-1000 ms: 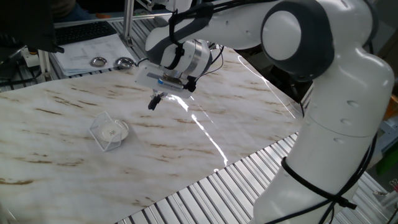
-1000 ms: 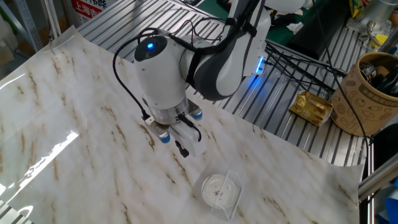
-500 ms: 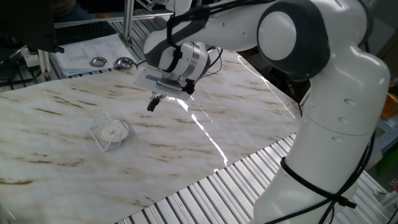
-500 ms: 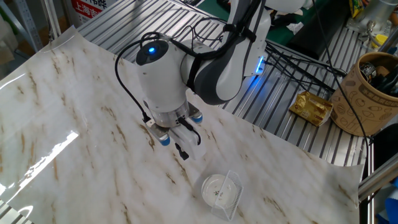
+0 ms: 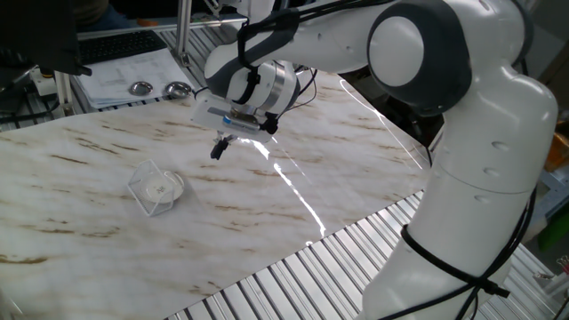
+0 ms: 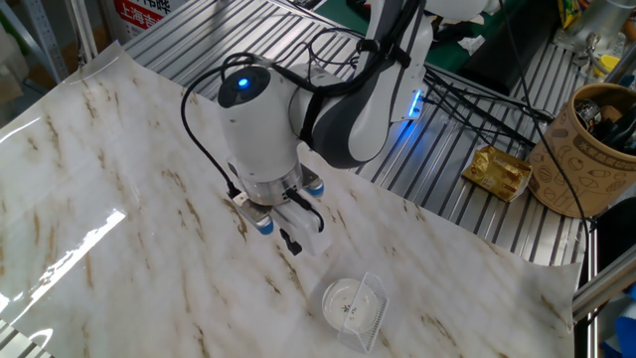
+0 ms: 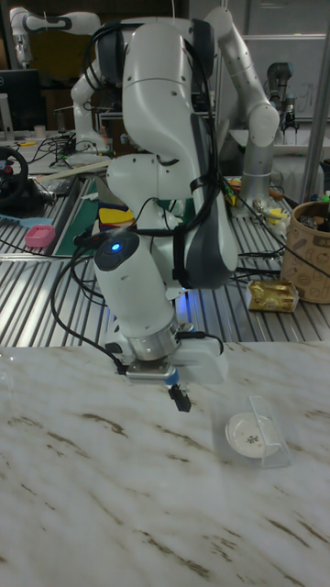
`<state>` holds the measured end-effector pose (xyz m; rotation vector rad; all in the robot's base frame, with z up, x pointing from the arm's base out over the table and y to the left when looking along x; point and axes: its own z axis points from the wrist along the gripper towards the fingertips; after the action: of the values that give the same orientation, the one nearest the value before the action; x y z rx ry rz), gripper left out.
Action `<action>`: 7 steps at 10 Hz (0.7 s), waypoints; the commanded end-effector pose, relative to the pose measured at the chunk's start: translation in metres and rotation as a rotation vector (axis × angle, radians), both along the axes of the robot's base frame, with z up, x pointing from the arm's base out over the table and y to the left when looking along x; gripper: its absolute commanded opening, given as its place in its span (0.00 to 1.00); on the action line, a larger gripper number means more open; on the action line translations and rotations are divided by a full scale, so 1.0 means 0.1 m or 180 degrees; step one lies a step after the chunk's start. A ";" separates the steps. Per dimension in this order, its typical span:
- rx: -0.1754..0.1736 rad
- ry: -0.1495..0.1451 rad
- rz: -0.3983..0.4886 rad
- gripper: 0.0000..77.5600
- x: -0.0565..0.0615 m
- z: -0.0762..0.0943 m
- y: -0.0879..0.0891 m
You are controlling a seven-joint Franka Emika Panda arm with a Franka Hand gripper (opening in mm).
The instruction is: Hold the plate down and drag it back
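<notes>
Barely shifting toward the plate (image 5: pixel 161 188), the end effector (image 5: pixel 217 148), fingers seemingly clenched and empty, hung above the desk (image 5: pixel 293 151); it should press the plate's centre, avoiding the clear box (image 5: pixel 147 184).

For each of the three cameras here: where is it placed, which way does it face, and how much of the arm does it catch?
One fixed view: beside the base, looking along the marble table; shows base, arm, gripper.
The other fixed view: high above the table, looking down; shows wrist and gripper.
Tall fixed view: raised, across the table, facing the robot; shows the whole arm and gripper.
Shared: all show the plate against the clear box, apart from the gripper.
</notes>
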<state>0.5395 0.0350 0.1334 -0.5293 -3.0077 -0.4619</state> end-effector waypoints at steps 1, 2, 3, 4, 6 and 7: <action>0.0001 0.0001 0.0148 0.00 0.01 0.01 0.00; 0.0018 -0.0003 0.0170 0.00 0.01 0.01 0.00; 0.0024 0.0006 0.0178 0.00 0.01 0.01 0.00; 0.0075 0.0027 0.0238 0.00 0.01 0.00 0.00; 0.0091 0.0023 0.0236 0.00 0.04 -0.04 0.09; 0.0104 0.0018 0.0233 0.00 0.04 -0.06 0.16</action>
<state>0.5407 0.0398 0.1302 -0.4142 -2.9943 -0.4903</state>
